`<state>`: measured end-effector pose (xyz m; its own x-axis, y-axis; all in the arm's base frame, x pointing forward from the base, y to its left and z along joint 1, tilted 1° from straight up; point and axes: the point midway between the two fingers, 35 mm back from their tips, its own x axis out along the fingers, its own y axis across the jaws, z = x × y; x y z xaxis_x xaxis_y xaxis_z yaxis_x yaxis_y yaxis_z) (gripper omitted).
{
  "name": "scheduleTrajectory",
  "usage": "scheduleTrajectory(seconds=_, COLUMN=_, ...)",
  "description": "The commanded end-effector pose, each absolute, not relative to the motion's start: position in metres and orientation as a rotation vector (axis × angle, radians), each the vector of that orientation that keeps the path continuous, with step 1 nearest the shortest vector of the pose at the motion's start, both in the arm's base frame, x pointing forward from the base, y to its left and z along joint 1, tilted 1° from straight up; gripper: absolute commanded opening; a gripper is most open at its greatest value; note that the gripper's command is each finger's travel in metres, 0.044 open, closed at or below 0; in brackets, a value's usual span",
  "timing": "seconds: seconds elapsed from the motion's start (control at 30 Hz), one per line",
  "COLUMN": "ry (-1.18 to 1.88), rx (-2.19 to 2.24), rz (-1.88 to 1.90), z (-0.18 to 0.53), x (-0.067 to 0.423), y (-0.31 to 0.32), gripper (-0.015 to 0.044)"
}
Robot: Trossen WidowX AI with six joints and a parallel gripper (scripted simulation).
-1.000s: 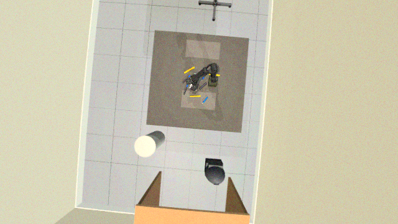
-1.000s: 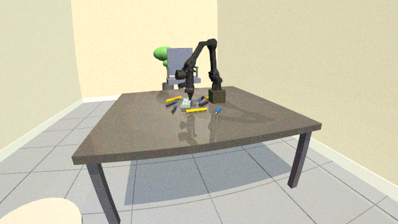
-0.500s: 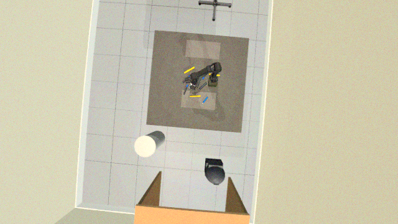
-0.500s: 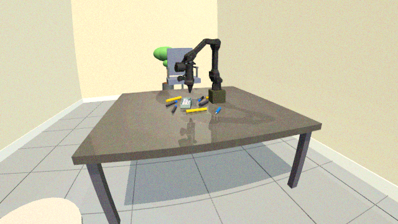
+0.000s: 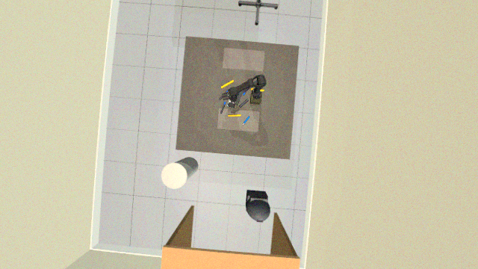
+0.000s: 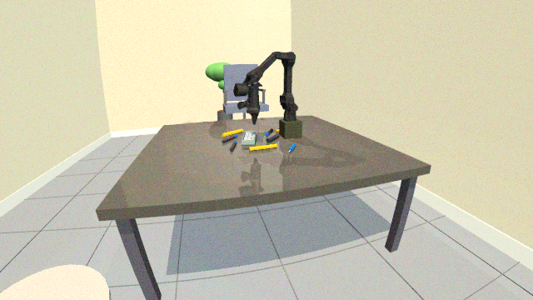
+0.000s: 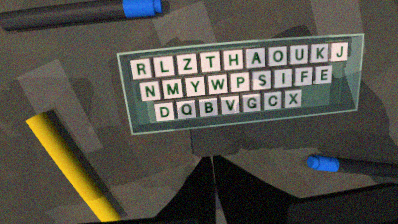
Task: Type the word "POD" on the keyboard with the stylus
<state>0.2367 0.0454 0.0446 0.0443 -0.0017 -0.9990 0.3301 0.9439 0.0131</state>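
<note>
Keyboard [image 7: 240, 82] lies flat on the worktop [image 6: 187, 175], near the arm's pedestal [image 6: 290, 129]; in the exterior view it is the pale green slab [image 6: 249, 137] among the scattered pens. Translucent green tray, three rows of white keys with green letters: R L Z T H A O U K J, then N M Y W P S I F E, then D Q B V G C X. From the wrist it sits slightly tilted, right end higher in frame.

Arm [image 6: 271, 62]: upright from the pedestal, elbow high, forearm angling down and out to the wrist, jaws [image 6: 254, 118] pointing straight down, hanging above the keyboard's long edge on the pedestal side, well off the keys.

Jaws: pressed together. In the wrist view the two dark fingers meet at a thin seam at the bottom of frame. Nothing visible between them, no stylus in the grip.

Around the keyboard, all lying on the worktop:
- dark pen with blue cap [image 7: 80, 12] beyond the keyboard's top-left corner
- yellow stick [image 7: 70, 165] off the bottom-left, running diagonally
- second dark pen with blue cap [image 7: 350, 165] off the bottom-right
- exterior view shows another yellow stick [image 6: 263, 147] in front of the keyboard and a small blue pen [image 6: 292, 147] to its right

Which one is the stylus: cannot tell.
</note>
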Motion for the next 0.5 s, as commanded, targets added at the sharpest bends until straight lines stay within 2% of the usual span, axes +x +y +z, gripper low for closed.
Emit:
scheduleTrajectory(seconds=0.0, ry=1.511, rx=0.267, rz=-0.258, z=0.045, x=0.237, y=0.045, gripper=0.0000)
scheduleTrajectory(seconds=0.1, ry=1.511, rx=0.267, rz=-0.258, z=0.045, x=0.237, y=0.045, gripper=0.0000)
scheduleTrajectory(seconds=0.3, ry=1.467, rx=0.160, rz=-0.149, z=0.037, x=0.235, y=0.071, gripper=0.0150)
scheduleTrajectory(seconds=0.47, ry=1.363, rx=-0.038, rz=0.079, z=0.025, x=0.221, y=0.124, gripper=0.0150)
